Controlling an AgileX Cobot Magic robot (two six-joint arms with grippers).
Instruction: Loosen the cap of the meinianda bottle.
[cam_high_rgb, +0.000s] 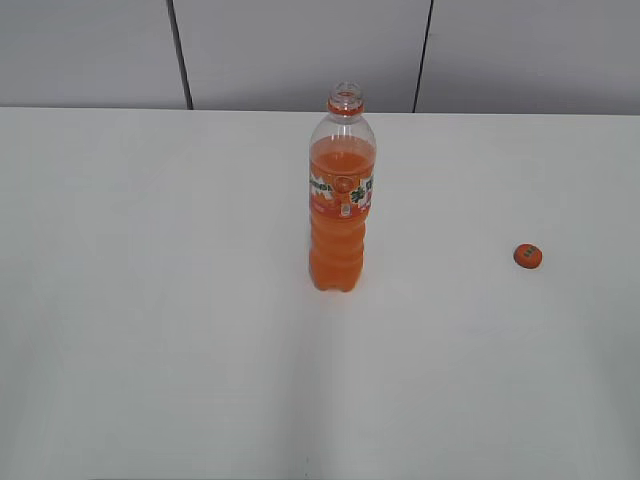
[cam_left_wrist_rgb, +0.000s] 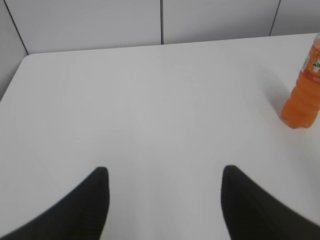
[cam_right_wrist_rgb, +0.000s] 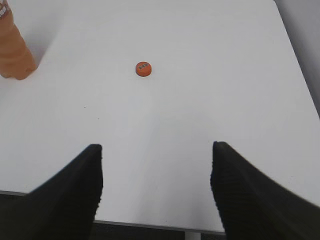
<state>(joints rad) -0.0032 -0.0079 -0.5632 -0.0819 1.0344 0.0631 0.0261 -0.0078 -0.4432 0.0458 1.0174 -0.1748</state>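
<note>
**Cap off, bottle left open on the table**

In the exterior view, the meinianda bottle (cam_high_rgb: 342, 205) is seen upright near the middle of the table (cam_high_rgb: 150, 300), its neck uncapped. The cap (cam_high_rgb: 528, 256) lies flat, well apart to the right. No arm is visible here.

In the left wrist view, the left gripper (cam_left_wrist_rgb: 165, 200) is held wide and empty above bare table; the bottle (cam_left_wrist_rgb: 302, 95) stands far to its right.

In the right wrist view, the right gripper (cam_right_wrist_rgb: 156, 190) is likewise spread wide, holding nothing, with the cap (cam_right_wrist_rgb: 143, 68) ahead. An open, unsupported bottle could be tipped and spilled by any careless pass.
</note>
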